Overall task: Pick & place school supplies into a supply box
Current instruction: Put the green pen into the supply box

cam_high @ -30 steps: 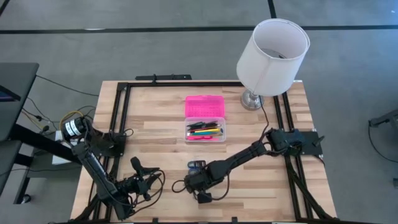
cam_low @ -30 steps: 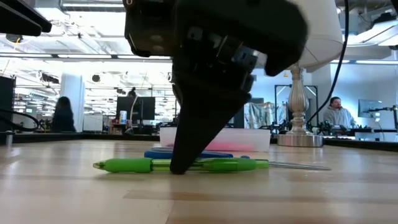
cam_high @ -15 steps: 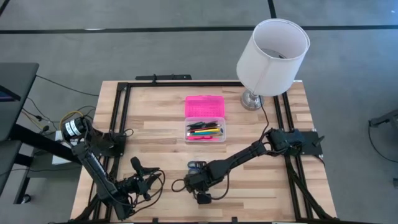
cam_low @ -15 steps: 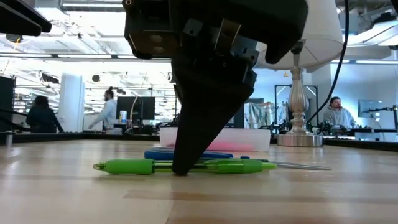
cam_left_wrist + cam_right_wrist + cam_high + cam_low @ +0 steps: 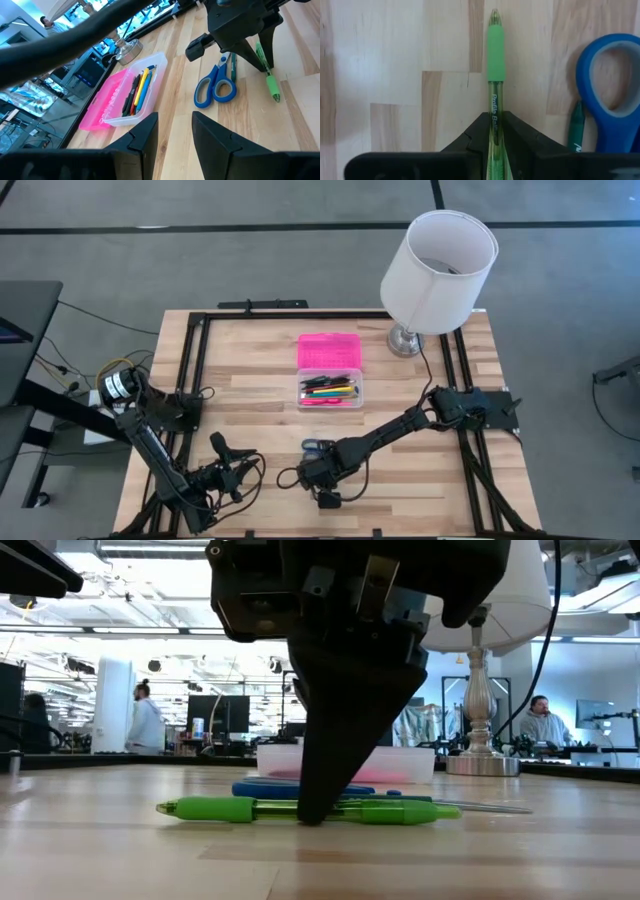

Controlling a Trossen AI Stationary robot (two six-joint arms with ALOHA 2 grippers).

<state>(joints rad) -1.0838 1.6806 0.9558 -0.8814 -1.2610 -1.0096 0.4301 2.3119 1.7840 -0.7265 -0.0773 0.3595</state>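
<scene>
- Two grippers. What is the right gripper [image 5: 318, 810] on?
- Green pen [image 5: 495, 75]. Fingers sit down on either side of the clear barrel, closed narrow on it, tips at the wood. Pen lies flat on the table [image 5: 250, 390], near the front edge, middle.
- Pen looks?
- Translucent green barrel with printed lettering, solid lime rubber grip, pointed tip. In the low view it runs crosswise, sticking out both sides of the fingers.
- Anything beside it?
- Blue-handled scissors [image 5: 216, 87], just beside the pen, with a darker green pen [image 5: 233, 66] touching the handle loops.
- Supply box?
- Supply box [image 5: 330, 390] mid-table, well apart from the gripper, toward the back. Clear base, open, bright pink lid [image 5: 329, 350] folded back flat behind it. Inside: yellow, red, black, green pens and pencils lying lengthwise.
- Left gripper?
- Left gripper [image 5: 222, 448] parked at the front left of the table, fingers moderately apart, holding nothing.
- Other stuff?
- White-shaded lamp [image 5: 438, 258] at back right corner. People [image 5: 143, 720] in the room behind.
</scene>
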